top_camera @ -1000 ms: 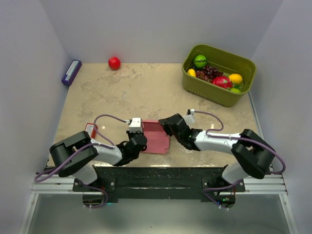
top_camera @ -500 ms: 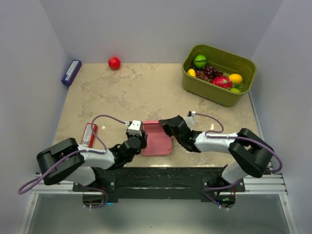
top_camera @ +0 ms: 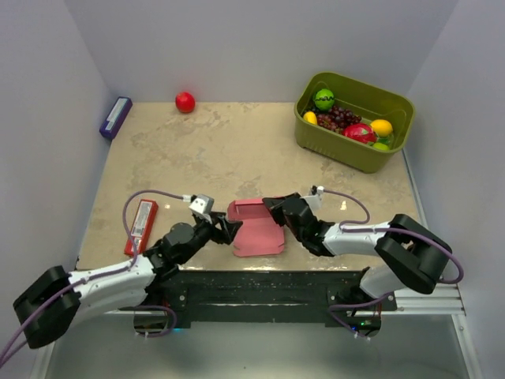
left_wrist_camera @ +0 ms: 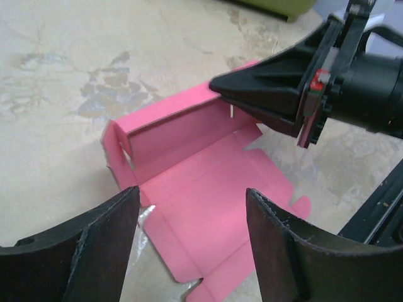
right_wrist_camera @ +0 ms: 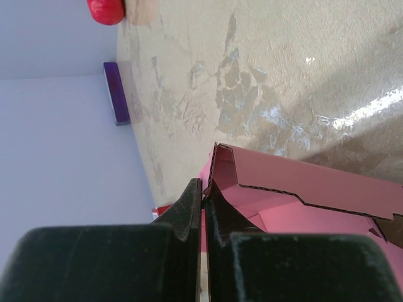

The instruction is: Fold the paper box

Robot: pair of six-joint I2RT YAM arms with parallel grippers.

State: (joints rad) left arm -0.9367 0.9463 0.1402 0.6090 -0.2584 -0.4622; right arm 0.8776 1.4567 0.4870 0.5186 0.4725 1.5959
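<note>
mid-fold: my right gripper (top_camera: 271,208) is pinched tight on the paper box (top_camera: 258,233)'s raised wall, my left gripper (top_camera: 227,230) gapes wide and empty, so next i'd lift a side flap.

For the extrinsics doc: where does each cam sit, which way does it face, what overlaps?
Top external: above and behind the bases, facing down at the table; both arms, left fingers and right fingers show.
Left wrist: on the left arm, looking between its open fingers at the paper box and the right fingers pinching its wall.
Right wrist: on the right arm, looking along its shut fingers past that wall to the red ball.
Shared: paper box in all three.
</note>
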